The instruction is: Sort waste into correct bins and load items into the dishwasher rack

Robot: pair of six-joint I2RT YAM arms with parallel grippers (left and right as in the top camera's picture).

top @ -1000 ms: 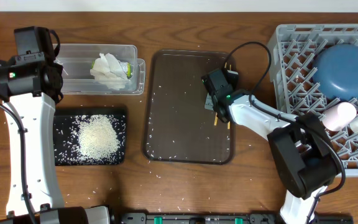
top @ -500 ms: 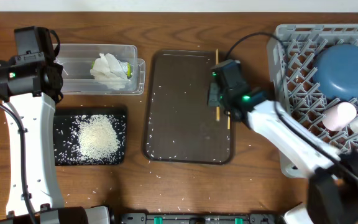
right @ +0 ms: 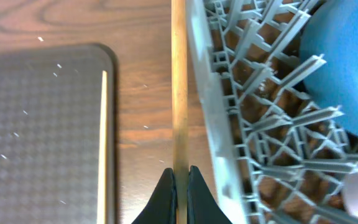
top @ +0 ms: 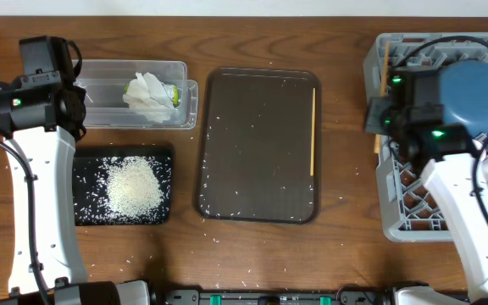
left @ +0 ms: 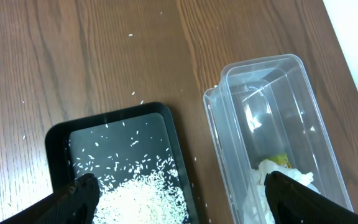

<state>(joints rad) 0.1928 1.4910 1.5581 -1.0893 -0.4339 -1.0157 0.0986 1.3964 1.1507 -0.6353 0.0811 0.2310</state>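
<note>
Right gripper (right: 179, 186) clamped partway along one wooden chopstick (right: 179, 87); runs straight ahead from the fingertips, close along the left wall of the dishwasher rack (right: 207, 118), touching or only beside it, cannot tell. Judged light, stiff, thin and smooth: prone to pivoting in an end pinch, so better taken near mid-length, or tipped slowly into a grid cell. Further left of the fingers, second chopstick (right: 102, 137) flat along the right edge of the brown tray (right: 36, 143); low profile, probably needs a pinch across its width from above. Ahead and right, dark-blue dish (right: 347, 62) already in the rack. Far off on the other side, left gripper (left: 180, 198) spread wide, holding nothing, above the black tray (left: 55, 140) of rice (left: 142, 199), clear tub (left: 260, 62) just right of it in the wrist view.
</note>
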